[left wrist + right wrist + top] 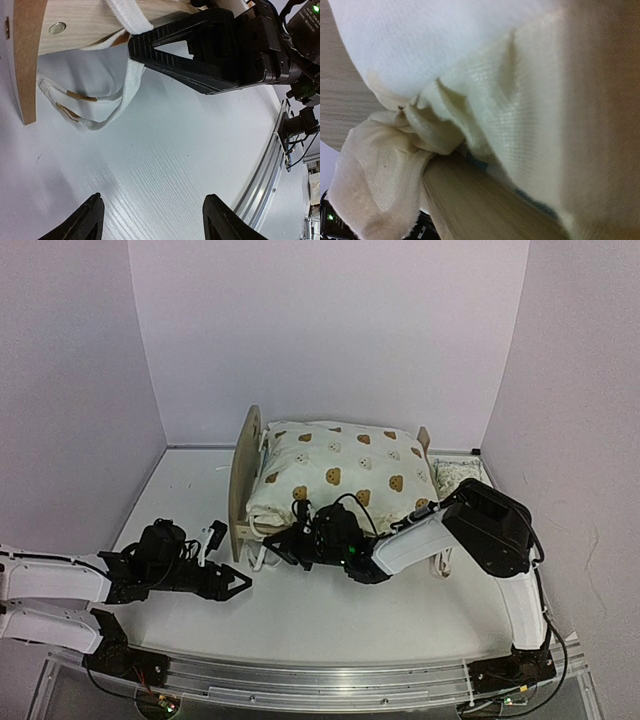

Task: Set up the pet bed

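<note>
Looking at the pet bed (pixel 247 455) parked mid-worktop (pixel 330 630), tall headboard (pixel 244 502) at the 9 o'clock end, low footboard (pixel 424 438) at 3. Already buried under a cream bear-print quilt (pixel 340 465), with a small green pillow (pixel 455 475) lying just off the 3 o'clock end beside the footboard. No clear view of the mattress. Only a blue edge (pixel 479 163) peeking out under the cloth in the right wrist view, so probably that.

Left arm (pixel 150 555) down at about 7 o'clock of the bed, jaws spread wide over bare worktop, near the foot of the headboard but apart from it. Right arm (pixel 420 540) reaching across to the bed's 7 o'clock corner, jaws pressed together, tip right up against the white trim loops (pixel 131 82) hanging off the quilt. Can't tell about any trim actually pinched in there.

Handling guess: thin plywood, so likely light and stiff, and easy to shove or tip with one careless nudge. Would go for the headboard's edge or the side rail for a solid hold. Expect floppy, slidey cloth on top, so no lifting by that. Better to pinch the quilt at a corner or along the ruffle and steady the frame with the other jaws.
</note>
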`<action>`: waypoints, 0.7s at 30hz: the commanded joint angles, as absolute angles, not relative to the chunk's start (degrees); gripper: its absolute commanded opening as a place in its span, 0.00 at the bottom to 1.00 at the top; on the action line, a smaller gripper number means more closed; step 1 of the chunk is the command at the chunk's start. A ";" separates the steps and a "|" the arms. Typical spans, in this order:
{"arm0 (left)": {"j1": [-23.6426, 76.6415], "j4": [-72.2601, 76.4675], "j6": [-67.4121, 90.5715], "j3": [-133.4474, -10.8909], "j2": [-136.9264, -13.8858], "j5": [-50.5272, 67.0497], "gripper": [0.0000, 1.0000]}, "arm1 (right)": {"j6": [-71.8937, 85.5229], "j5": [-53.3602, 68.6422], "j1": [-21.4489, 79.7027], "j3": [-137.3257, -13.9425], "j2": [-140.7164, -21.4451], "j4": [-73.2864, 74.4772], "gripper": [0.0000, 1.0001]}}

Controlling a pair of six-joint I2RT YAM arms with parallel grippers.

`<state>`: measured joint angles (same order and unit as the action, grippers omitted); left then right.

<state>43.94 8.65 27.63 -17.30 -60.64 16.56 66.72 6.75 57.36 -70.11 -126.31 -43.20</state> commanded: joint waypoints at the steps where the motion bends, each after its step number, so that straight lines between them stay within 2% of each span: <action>1: 44.14 18.62 23.54 -17.22 -64.45 17.34 0.69 | 70.79 12.53 57.46 -71.78 -124.25 -38.78 0.00; 7: 44.11 23.86 21.33 -20.00 -73.49 16.75 0.67 | 71.46 14.14 57.46 -72.65 -123.78 -36.83 0.00; 16: 44.09 28.39 15.34 -22.60 -79.64 12.97 0.69 | 72.21 14.85 57.56 -72.85 -124.71 -36.69 0.00; 21: 44.09 29.49 13.36 -24.77 -84.47 10.10 0.62 | 71.77 15.03 57.55 -73.11 -124.85 -36.76 0.00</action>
